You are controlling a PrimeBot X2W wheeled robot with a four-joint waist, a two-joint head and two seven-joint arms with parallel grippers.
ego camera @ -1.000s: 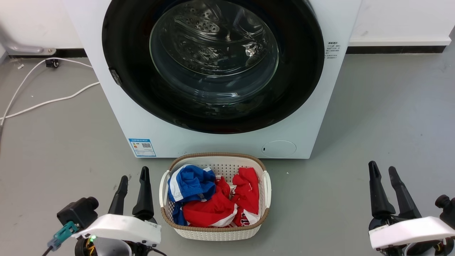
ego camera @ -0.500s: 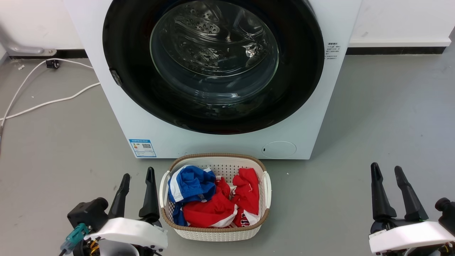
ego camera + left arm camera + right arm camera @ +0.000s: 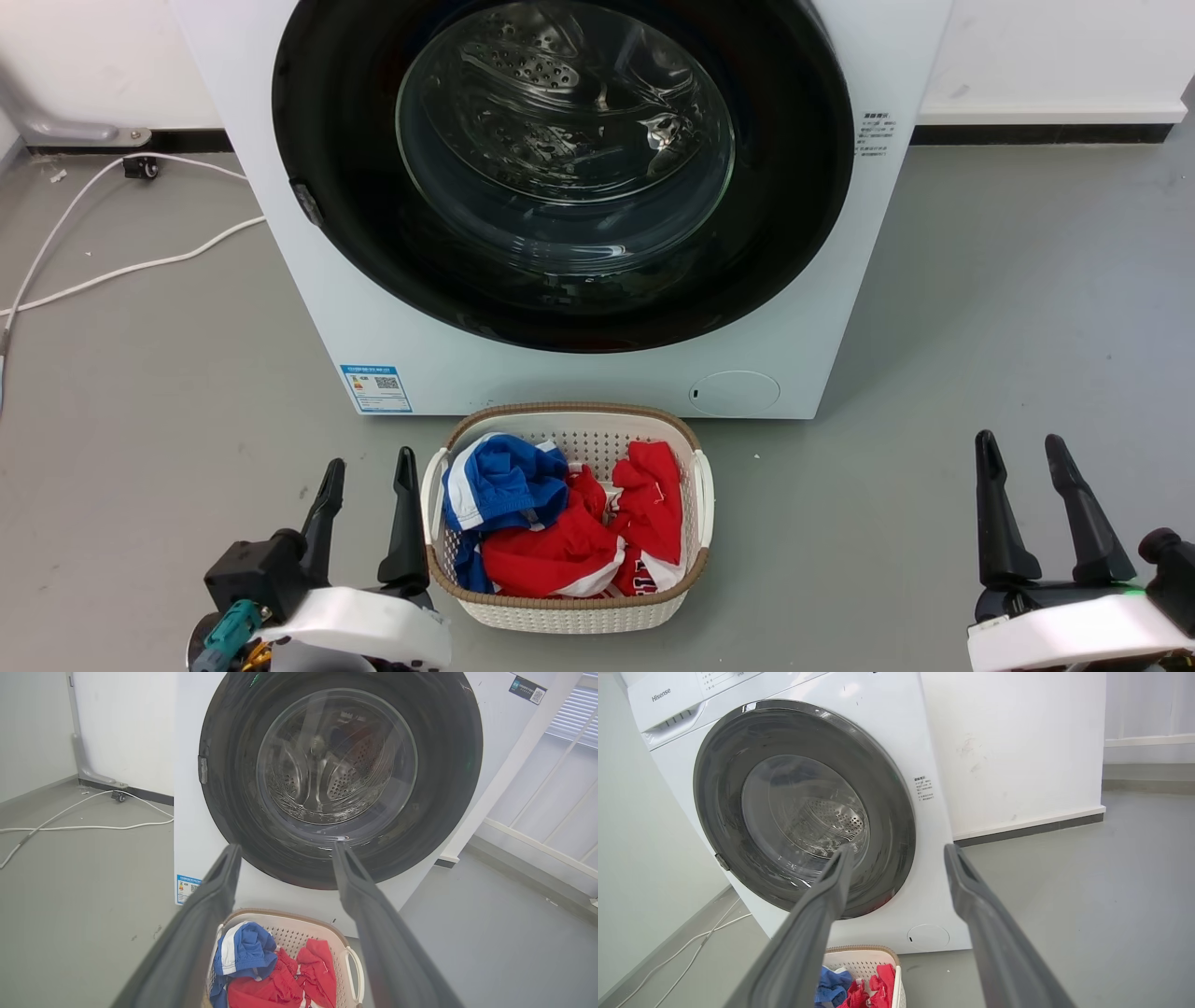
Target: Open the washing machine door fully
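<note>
The washing machine door (image 3: 565, 149) is a large round black disc with a bulging glass centre, and it lies shut against the white machine. A small grey latch (image 3: 305, 201) sits on its left rim. My left gripper (image 3: 370, 459) is open at the lower left, just left of the basket, with nothing between its fingers. At the lower right my right gripper (image 3: 1018, 439) also stands open and holds nothing. Both are well short of the door. In the left wrist view the left gripper (image 3: 286, 846) points at the door (image 3: 336, 765). In the right wrist view the right gripper (image 3: 900, 848) points at the door (image 3: 803, 807).
A white laundry basket (image 3: 565, 611) with red and blue clothes stands on the grey floor right in front of the machine. A small round white flap (image 3: 735, 392) is low on the front panel. A white cable (image 3: 121, 271) lies on the floor at the left.
My left gripper has shifted right and lower in the view, closer to the basket. The right gripper's fingers have stayed wide open. The door has not moved.
</note>
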